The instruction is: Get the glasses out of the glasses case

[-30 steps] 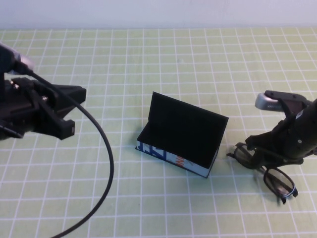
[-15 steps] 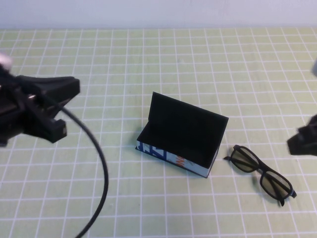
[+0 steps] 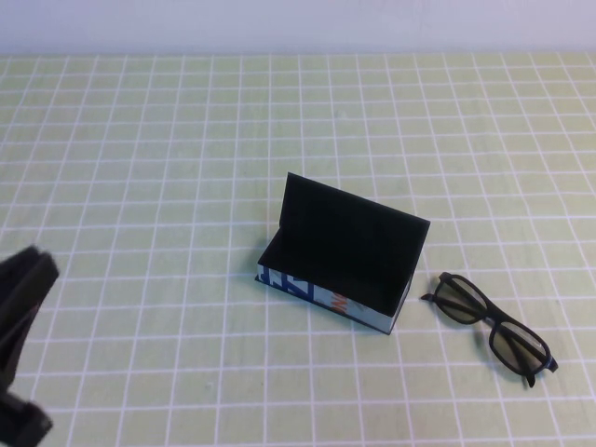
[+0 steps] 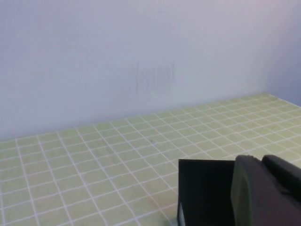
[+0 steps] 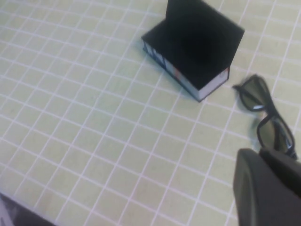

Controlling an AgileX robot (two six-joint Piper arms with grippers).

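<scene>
Pulled back since a second ago: left hand (image 3: 19, 354) now at near left edge, right hand (image 5: 268, 188) out of the high view; both are empty, but cannot tell whether either is open or shut. Mid-bench (image 3: 140, 186), glasses case (image 3: 340, 256) open, lid upright. Just right, glasses (image 3: 492, 326) lying flat.

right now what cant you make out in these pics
- Left gripper: high view, cut off by the lower left edge, so it cannot be seen whole.
- Right gripper: absent from the high view; in the right wrist view only a blurred dark part shows at the frame edge.
- Glasses case: floor too dark to read.
- Glasses: folding arms lie hidden behind the frame.
</scene>
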